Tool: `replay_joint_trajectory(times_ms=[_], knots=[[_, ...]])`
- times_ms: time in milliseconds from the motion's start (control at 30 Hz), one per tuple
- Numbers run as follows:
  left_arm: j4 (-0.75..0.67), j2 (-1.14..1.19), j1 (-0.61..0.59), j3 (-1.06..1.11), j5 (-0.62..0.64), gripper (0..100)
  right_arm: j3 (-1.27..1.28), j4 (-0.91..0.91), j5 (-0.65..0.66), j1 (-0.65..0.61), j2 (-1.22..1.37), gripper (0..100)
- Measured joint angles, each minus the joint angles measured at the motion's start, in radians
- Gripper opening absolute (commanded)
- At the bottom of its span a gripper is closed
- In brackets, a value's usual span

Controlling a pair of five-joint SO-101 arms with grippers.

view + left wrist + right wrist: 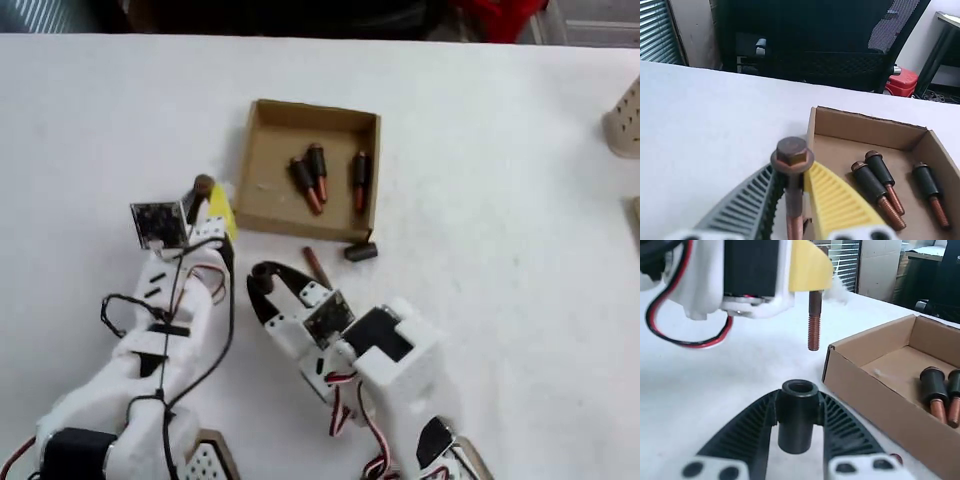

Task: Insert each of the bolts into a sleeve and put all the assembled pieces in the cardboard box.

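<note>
Copper bolt hangs thread-down, pinched by the left gripper. The right gripper clamps the sleeve bore-up (presumably for insertion).

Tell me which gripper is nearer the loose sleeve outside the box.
Right. The right gripper is a short way from the loose sleeve; the left gripper hangs at the box's opposite side.

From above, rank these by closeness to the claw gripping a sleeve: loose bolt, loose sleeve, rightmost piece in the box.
1. Loose bolt, just beside the right claw.
2. Loose sleeve, by a corner of the cardboard box.
3. Rightmost piece, inside the box.
</note>
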Motion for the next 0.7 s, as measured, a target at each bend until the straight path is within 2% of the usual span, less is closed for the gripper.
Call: replay_joint_trajectory(times_ms=[467, 567, 700], knots=[[0.005, -0.081, 0.071, 0.091, 0.000, 2, -0.003, -0.008, 0.000, 0.000, 0.009, 1.6], [0.117, -0.201, 0.071, 0.091, 0.000, 2, -0.003, -0.008, 0.000, 0.000, 0.009, 1.6], [0.446, -0.430, 0.071, 0.091, 0.000, 2, -0.003, -0.008, 0.000, 0.000, 0.009, 1.6]])
